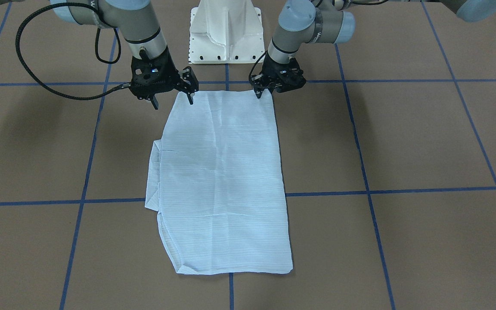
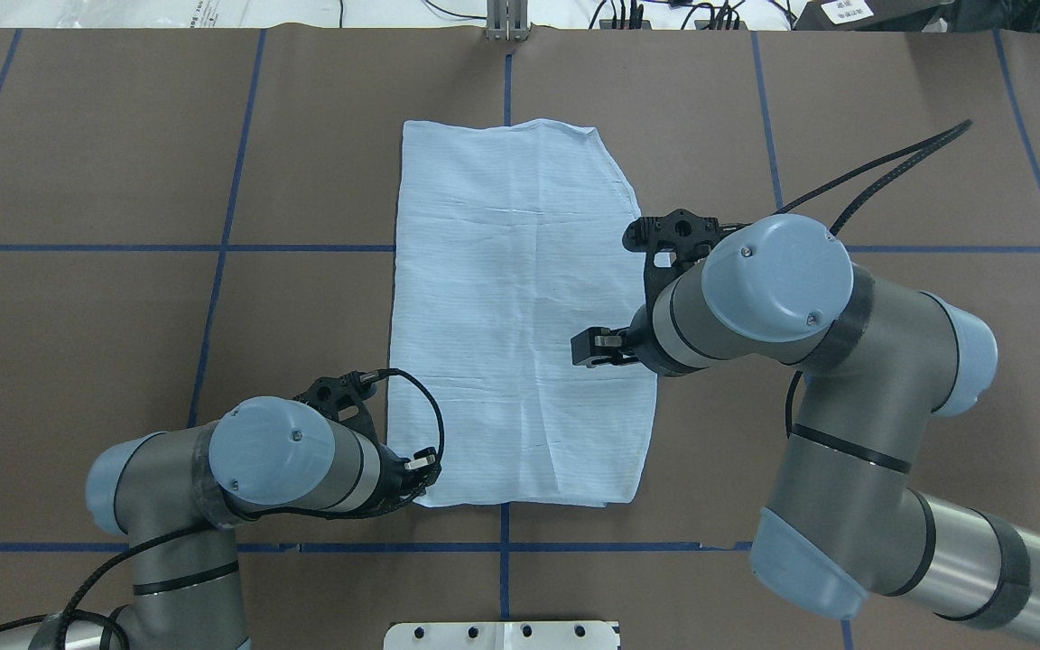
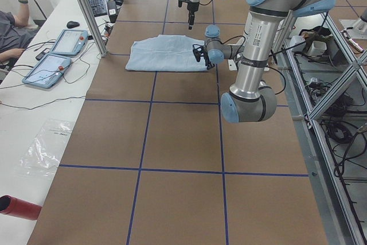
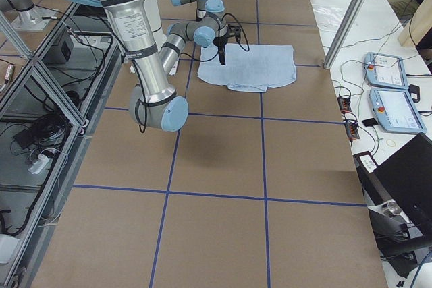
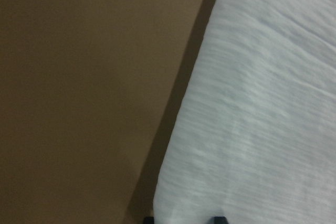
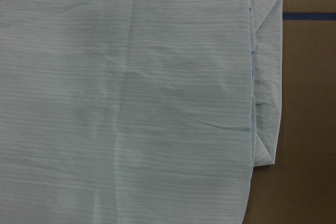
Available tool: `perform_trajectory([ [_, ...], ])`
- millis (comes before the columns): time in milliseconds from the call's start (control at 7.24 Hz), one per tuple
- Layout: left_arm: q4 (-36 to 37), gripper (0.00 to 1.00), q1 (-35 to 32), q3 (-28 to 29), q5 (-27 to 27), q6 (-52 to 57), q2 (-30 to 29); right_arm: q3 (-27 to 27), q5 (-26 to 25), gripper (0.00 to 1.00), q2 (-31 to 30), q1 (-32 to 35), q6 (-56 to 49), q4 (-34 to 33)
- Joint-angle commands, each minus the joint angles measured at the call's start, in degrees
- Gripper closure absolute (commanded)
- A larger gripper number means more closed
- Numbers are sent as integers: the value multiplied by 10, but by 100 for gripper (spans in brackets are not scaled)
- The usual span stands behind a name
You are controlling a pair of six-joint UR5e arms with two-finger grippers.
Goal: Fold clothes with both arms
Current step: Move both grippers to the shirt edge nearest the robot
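Light-blue shirt (image 1: 222,172) already narrowed lengthwise; crosswise folds apparently pending. At shirt's robot-side corners: left gripper (image 1: 263,92) jaws parted; right gripper (image 1: 191,95) jaws wide open.

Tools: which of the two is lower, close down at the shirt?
The left tool, low at a corner of the shirt on the robot's side; its wrist view shows fabric very close. The right tool hangs clearly higher in the exterior left view.

No legible text, number or sign anywhere; only unreadably small dark print (image 3: 256,37).
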Motion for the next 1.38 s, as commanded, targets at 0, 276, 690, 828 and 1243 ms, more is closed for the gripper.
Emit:
perform_trajectory([
  [0,14,100,-2,-20,0,1,0,6,0,0,-1,-1,17,0],
  [276,22,100,-1,-34,-2,1,-5,8,-1,0,-5,-15,74,2],
  [690,48,100,-3,-73,-4,2,-8,5,-35,0,-28,-77,251,4],
  [828,48,100,-3,-78,-4,2,-8,-2,-66,0,-30,-117,314,5],
  [1243,48,100,-3,-81,-4,2,-8,-30,-102,0,-31,-165,394,6],
])
